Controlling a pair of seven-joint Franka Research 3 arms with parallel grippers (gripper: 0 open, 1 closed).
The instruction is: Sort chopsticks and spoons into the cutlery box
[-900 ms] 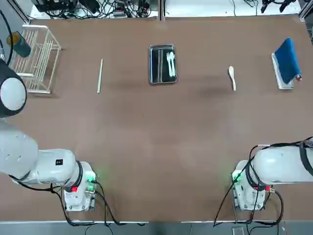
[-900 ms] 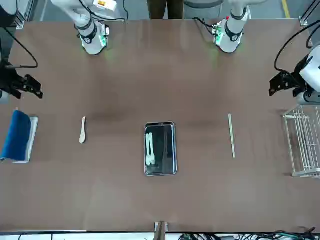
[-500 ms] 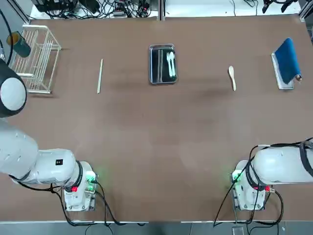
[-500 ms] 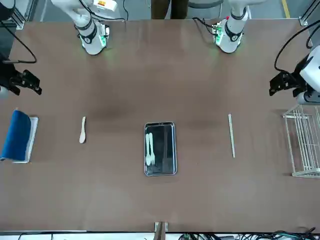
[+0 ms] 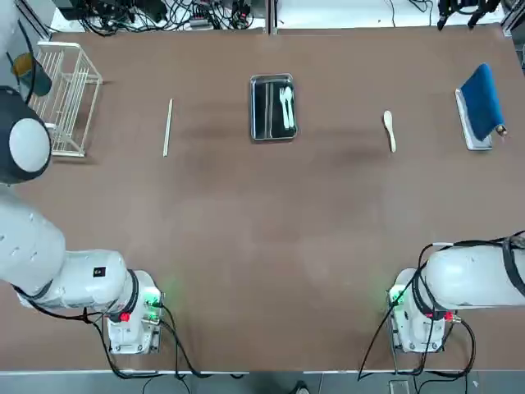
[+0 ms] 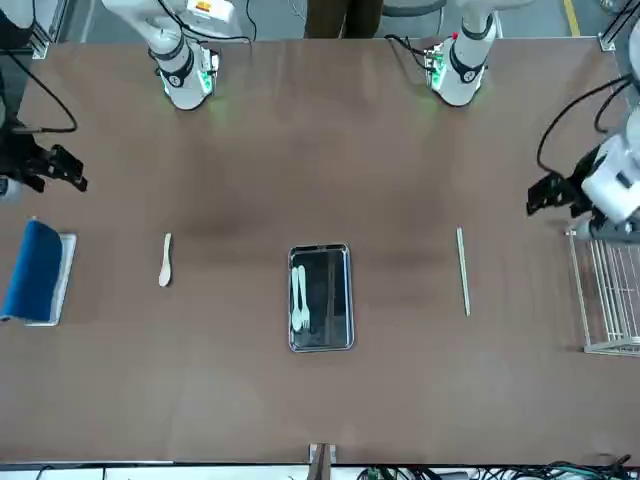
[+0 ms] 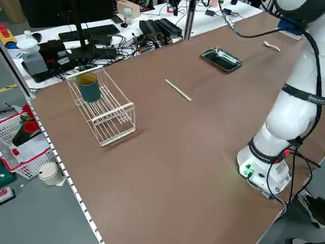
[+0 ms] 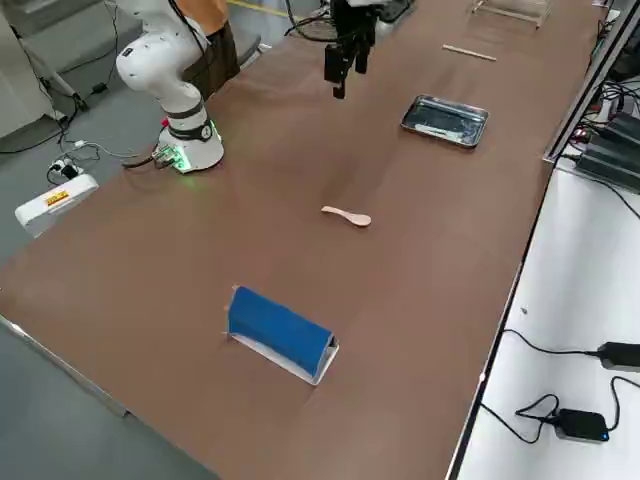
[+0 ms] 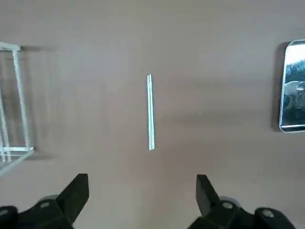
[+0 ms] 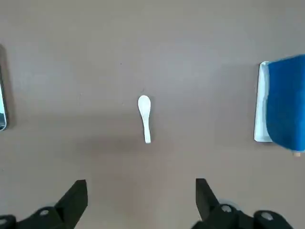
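The shiny metal cutlery box (image 5: 272, 107) stands at the far middle of the table, with white spoons (image 5: 286, 109) lying in one compartment. A pair of pale chopsticks (image 5: 167, 127) lies on the table to its left, and in the left wrist view the chopsticks (image 9: 150, 112) sit ahead of my open, empty left gripper (image 9: 143, 191). In the front view the left gripper (image 6: 555, 190) hovers beside the wire rack. One white spoon (image 5: 389, 130) lies right of the box. That spoon (image 10: 145, 117) is ahead of my open, empty right gripper (image 10: 141, 193), which hangs high near the blue tray (image 6: 38, 270).
A white wire rack (image 5: 61, 98) holding a green cup (image 7: 89, 87) stands at the far left. A blue-topped grey tray (image 5: 480, 105) sits at the far right. Both arm bases (image 5: 131, 320) stand at the near edge. Cables and equipment lie beyond the far edge.
My left arm has shifted a little inward from the rack toward the chopsticks. The right gripper has barely moved. Nothing on the table has moved.
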